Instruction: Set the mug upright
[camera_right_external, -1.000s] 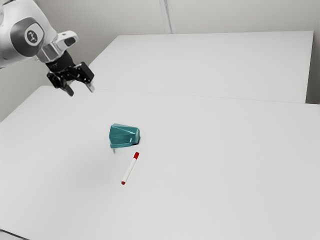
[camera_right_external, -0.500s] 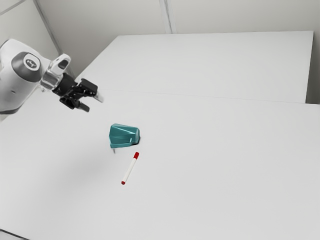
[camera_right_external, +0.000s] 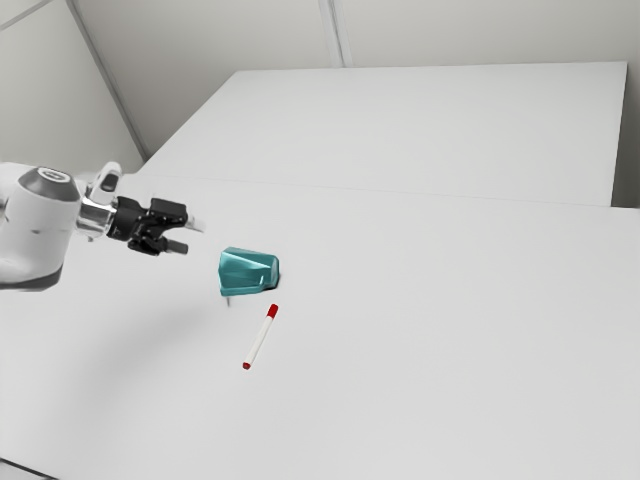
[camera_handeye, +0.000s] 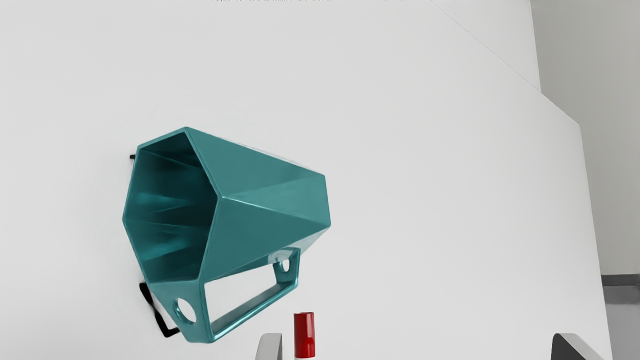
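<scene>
Teal mug (camera_handeye: 265, 215), on its side; tool (camera_right_external: 194, 237) spread

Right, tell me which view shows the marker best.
The exterior view: the marker lies there at full length, its white barrel between a longer red end near the mug and a shorter one. The wrist view gives that longer red end, with the barrel cut off at the picture's edge.

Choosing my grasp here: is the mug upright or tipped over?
Tipped over: the mug lies on its side on the table, its open mouth facing sideways, not up.
</scene>
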